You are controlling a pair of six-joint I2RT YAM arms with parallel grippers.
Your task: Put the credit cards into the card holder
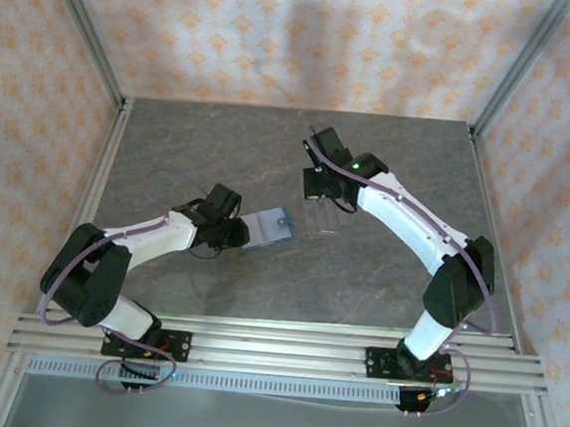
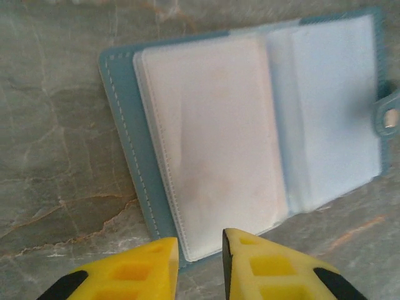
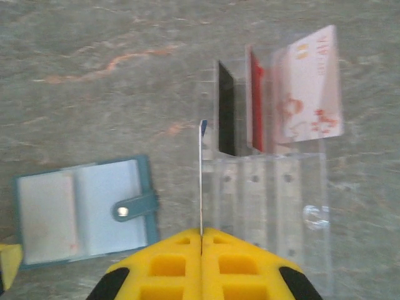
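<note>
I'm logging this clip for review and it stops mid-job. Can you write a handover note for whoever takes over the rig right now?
Left tool: jaws slightly apart, gripping nothing, at the near edge of the card holder.
Right tool: shut on one card, seen edge-on, beside the clear rack.
Things: the holder lies open and flat on the table. The red card and the pale card stand upright in the rack next to a dark card.
Done: holder open, one card in grip.
Left: slide that card into a sleeve, then fetch the others. I can see no card in the holder yet.
</note>
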